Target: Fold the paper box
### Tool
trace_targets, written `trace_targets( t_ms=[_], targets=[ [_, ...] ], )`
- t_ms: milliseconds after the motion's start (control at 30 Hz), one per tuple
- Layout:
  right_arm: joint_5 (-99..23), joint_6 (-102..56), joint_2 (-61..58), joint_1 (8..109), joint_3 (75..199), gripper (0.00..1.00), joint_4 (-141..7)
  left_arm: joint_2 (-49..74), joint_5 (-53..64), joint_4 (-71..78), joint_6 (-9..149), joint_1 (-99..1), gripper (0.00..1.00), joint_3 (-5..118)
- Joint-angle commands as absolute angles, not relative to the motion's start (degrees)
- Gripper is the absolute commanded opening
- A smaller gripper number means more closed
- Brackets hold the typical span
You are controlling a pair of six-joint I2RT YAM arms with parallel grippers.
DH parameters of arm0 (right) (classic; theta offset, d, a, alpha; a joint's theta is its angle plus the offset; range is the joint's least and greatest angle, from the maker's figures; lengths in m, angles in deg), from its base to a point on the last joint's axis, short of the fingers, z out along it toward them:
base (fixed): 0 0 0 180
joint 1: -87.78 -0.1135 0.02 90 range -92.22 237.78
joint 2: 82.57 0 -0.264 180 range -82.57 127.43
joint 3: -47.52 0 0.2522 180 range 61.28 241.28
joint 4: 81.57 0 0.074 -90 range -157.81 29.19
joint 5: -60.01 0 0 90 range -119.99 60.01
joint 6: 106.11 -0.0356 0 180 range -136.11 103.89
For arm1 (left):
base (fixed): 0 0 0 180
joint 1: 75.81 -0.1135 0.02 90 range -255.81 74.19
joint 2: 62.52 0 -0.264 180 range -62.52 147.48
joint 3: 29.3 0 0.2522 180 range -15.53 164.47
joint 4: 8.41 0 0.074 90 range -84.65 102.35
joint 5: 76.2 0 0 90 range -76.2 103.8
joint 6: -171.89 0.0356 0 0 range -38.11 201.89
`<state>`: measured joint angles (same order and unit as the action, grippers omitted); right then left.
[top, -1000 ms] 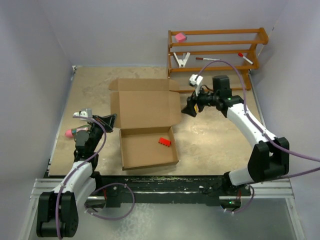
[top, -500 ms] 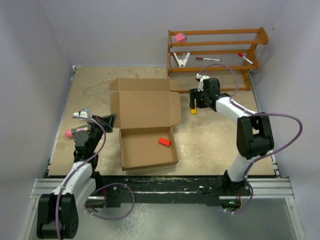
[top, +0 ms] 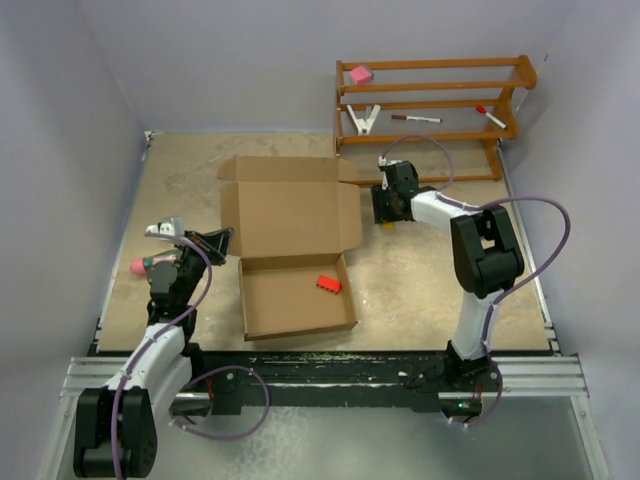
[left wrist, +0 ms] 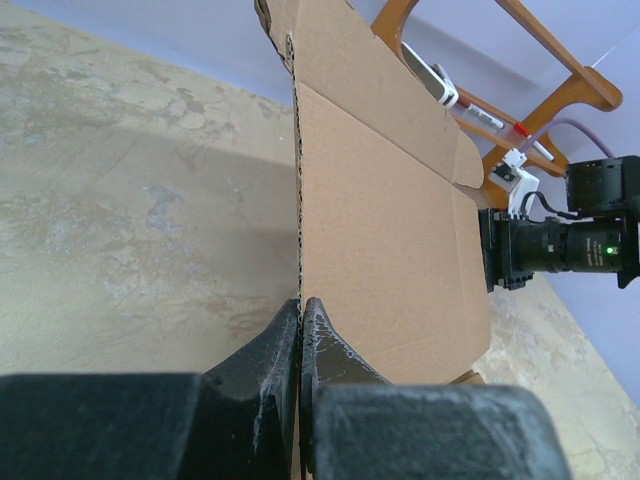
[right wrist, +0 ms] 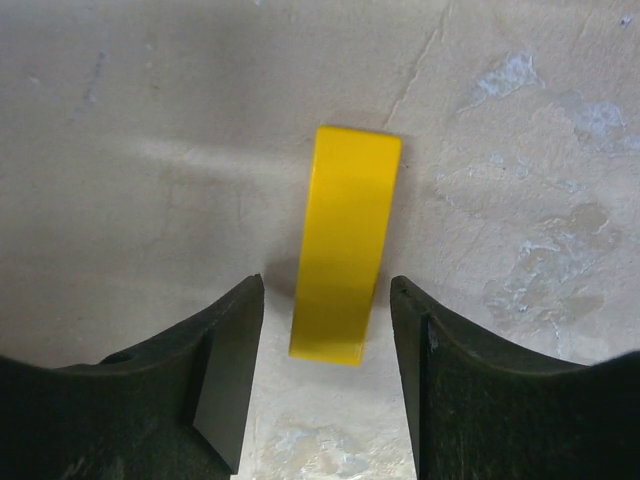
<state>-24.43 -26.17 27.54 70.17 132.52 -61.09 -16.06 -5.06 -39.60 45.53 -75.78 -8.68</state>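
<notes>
Between the spread fingers of the right tool (right wrist: 325, 290) lies a yellow block (right wrist: 345, 245), flat on the table (right wrist: 120, 120), with a gap on either side so neither finger touches it. The left tool (left wrist: 301, 305) is pressed together, pinching the corrugated edge of the lid panel of the paper box (top: 290, 205). Just right of the left tool, the box's shallow tray holds a red block (top: 329, 284). Beyond the right tool, a wooden rack (top: 430, 64) carries a pink block (top: 360, 73).

The white-shelled arms (top: 158, 352) have black joints, looping purple cables (top: 566, 230) and a matte black left gripper (left wrist: 300, 310)
</notes>
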Motion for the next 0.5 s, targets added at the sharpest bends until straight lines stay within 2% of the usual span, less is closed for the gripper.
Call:
trace_targets(
  t_ms=[0, 200, 267, 367, 467],
  targets=[
    [-22.17, -26.58, 27.75, 70.29, 134.54, 0.56, -61.79, -16.9, -5.45, -42.66, 45.95, -75.63, 0.05, -8.61],
    [-24.81, -26.53, 29.22, 70.67, 134.43, 0.41, -61.06, -17.12, -5.36, -42.56, 45.95, -75.63, 0.05, -8.64],
    [-25.62, -26.19, 29.19, 71.17, 134.37, 0.27, -60.83, -17.3, -5.35, -42.5, 45.86, -75.63, 0.05, -8.63],
    [-25.1, -24.31, 27.11, 71.34, 134.07, 0.13, -61.18, -17.6, -5.36, -42.31, 45.86, -75.63, 0.05, -8.66],
    [-24.54, -21.65, 22.65, 71.5, 132.37, 0.06, -63.31, -17.99, -5.35, -42.26, 45.85, -75.63, 0.05, -8.6]
  ],
)
